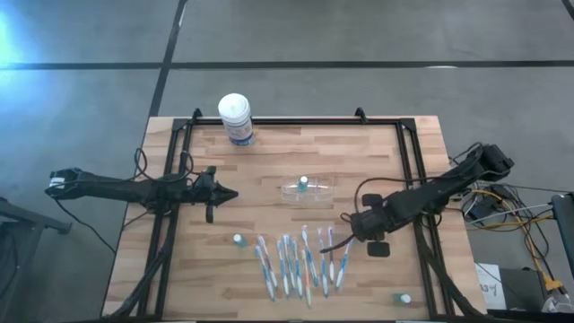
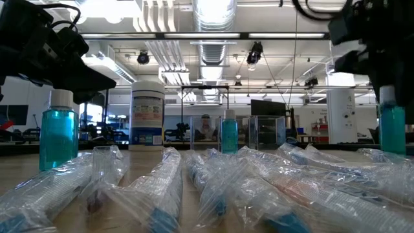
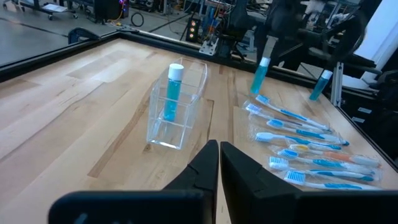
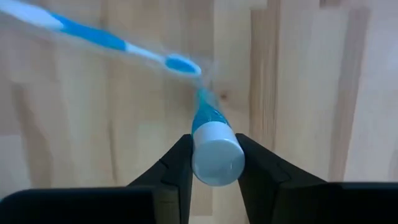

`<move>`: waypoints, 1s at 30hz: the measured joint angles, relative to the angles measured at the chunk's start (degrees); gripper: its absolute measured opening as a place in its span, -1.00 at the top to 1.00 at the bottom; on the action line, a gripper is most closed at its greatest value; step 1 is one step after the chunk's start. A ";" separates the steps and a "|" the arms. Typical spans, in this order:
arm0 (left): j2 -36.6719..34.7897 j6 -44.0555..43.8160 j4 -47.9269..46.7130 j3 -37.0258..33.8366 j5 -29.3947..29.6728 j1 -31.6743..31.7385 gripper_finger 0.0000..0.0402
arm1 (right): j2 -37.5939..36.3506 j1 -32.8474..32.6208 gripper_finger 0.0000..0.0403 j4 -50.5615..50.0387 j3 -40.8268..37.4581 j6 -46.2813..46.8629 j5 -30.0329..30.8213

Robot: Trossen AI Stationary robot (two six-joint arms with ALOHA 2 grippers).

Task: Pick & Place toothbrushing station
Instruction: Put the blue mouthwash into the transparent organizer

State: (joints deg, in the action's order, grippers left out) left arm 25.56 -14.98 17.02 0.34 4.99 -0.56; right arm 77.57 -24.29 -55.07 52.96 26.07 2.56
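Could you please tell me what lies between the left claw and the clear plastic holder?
Only bare wooden table separates the left claw from the clear plastic holder, as the high view shows.

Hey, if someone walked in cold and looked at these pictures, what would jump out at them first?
Probably the row of wrapped toothbrushes along the table's near edge, with the right end effector clamped on a small blue bottle with a white cap just above them. Next, the clear toothbrushing station mid-table with a blue bottle standing in it, and the left end effector shut, waiting to its left.
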 joint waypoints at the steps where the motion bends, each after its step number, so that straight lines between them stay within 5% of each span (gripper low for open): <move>1: 0.01 -0.01 0.00 0.00 0.00 0.00 0.89 | -1.56 -0.24 0.56 0.81 0.01 -0.15 0.42; 12: 0.02 0.13 0.00 0.00 0.00 0.02 0.89 | -24.97 -1.62 0.56 19.10 -3.33 -10.25 6.21; 30: 0.02 0.24 0.00 0.00 0.31 0.05 0.91 | -55.65 -1.58 0.56 39.57 -28.22 -12.85 14.51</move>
State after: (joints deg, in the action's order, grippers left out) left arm 25.58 -14.74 17.02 0.34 5.30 -0.51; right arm 21.92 -25.87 -15.50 24.74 13.22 17.07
